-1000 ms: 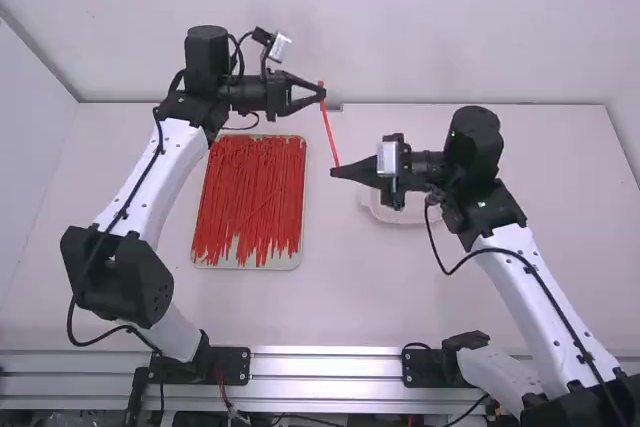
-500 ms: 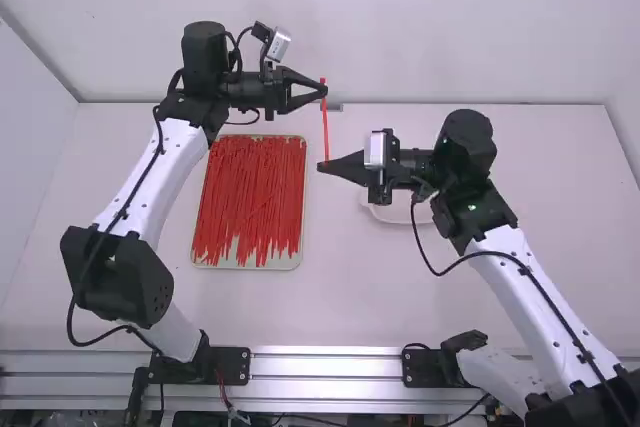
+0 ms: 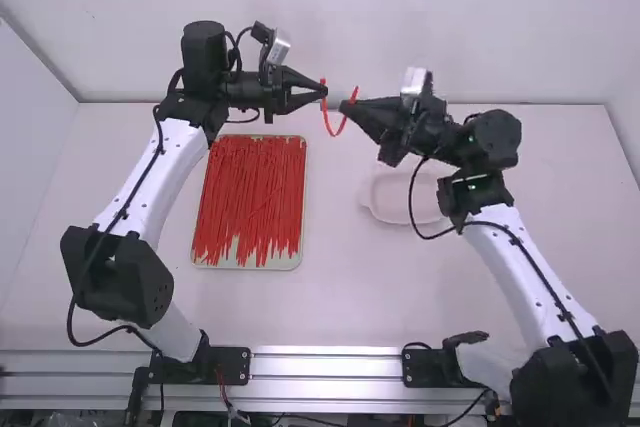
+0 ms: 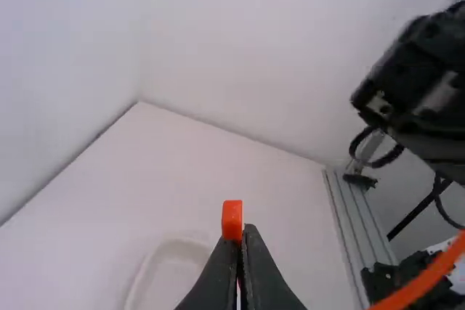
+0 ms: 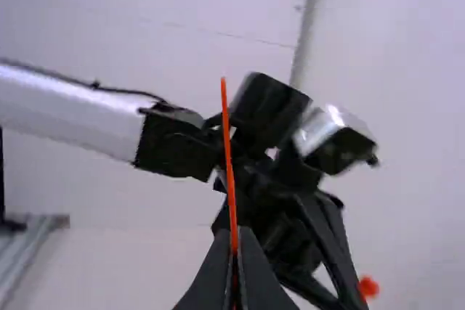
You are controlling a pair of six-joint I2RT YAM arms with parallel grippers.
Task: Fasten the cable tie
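Tie (image 3: 331, 124), perhaps looped, between left hand (image 3: 322, 94), right hand (image 3: 348, 105)

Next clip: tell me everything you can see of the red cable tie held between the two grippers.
The cable tie is a thin red strip, plastic by its look, with a small blocky head at one end. The left gripper pinches it just below the head. The right gripper pinches it near the tail, whose tip sticks out free. Between them it bows into a U in the air, tail not through the head.
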